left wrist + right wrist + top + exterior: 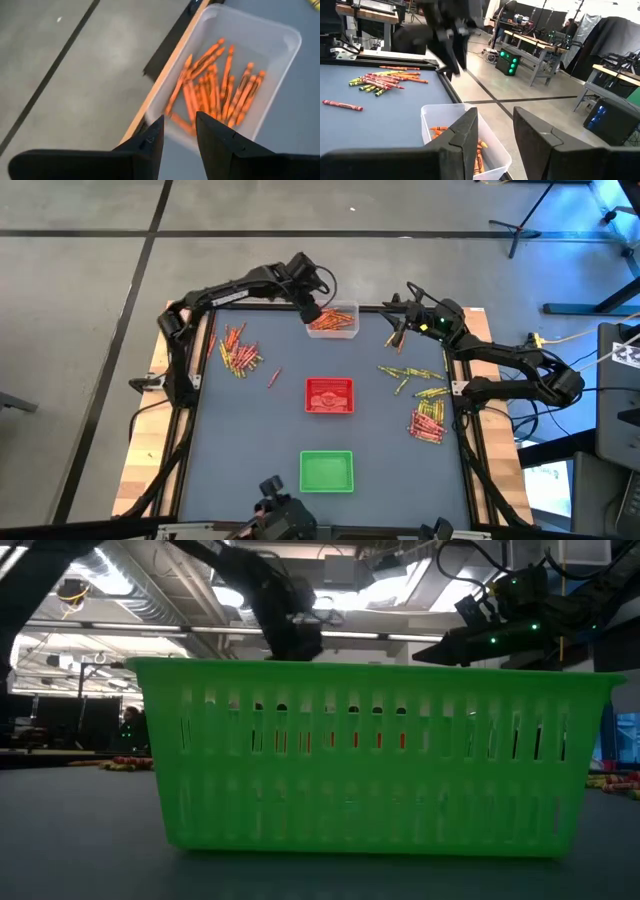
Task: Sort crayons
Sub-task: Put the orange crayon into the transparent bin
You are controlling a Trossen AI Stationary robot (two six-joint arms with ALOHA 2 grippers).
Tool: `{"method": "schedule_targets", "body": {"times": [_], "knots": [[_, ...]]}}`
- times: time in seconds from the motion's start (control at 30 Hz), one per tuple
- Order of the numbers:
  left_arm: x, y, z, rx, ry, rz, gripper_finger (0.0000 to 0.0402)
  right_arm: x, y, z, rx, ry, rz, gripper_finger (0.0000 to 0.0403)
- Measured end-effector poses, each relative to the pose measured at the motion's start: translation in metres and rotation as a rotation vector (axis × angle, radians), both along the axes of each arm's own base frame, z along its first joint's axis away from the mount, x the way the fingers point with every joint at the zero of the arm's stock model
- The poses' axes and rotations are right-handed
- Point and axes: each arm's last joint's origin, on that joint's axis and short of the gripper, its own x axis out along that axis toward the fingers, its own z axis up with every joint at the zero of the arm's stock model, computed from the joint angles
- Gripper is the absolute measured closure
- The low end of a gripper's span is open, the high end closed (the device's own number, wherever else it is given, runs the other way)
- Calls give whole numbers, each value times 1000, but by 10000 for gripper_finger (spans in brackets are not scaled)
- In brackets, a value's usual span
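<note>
High view: left gripper [311,312] hovering over clear plastic tray [349,308] of orange wax crayons [326,324]; right gripper [398,340] hanging beside it.
Left wrist view: fingers [150,142] slightly parted, holding nothing, crayons lying just beyond.
Right wrist view: fingers [462,135] parted, empty, tray below.

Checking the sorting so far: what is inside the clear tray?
Only orange crayons lie piled in the clear tray. The left tool covers the tray's far left corner, so anything there is hidden.
</note>
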Motion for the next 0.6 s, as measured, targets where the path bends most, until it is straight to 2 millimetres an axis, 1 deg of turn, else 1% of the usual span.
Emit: {"method": "schedule_targets", "body": {"times": [0.1,0.17,0.27,0.43,0.6], "knots": [[-17,-4,16,-6,22,69,305,0,0,0,1,1,0,279],[-29,-7,23,-15,60,123,305,0,0,0,1,1,0,279],[-44,-8,26,-39,134,210,305,0,0,0,1,1,0,279],[-67,-6,18,-111,264,364,305,0,0,0,2,2,0,279],[-90,4,-8,-197,334,474,305,0,0,-1,5,5,0,279]]}}
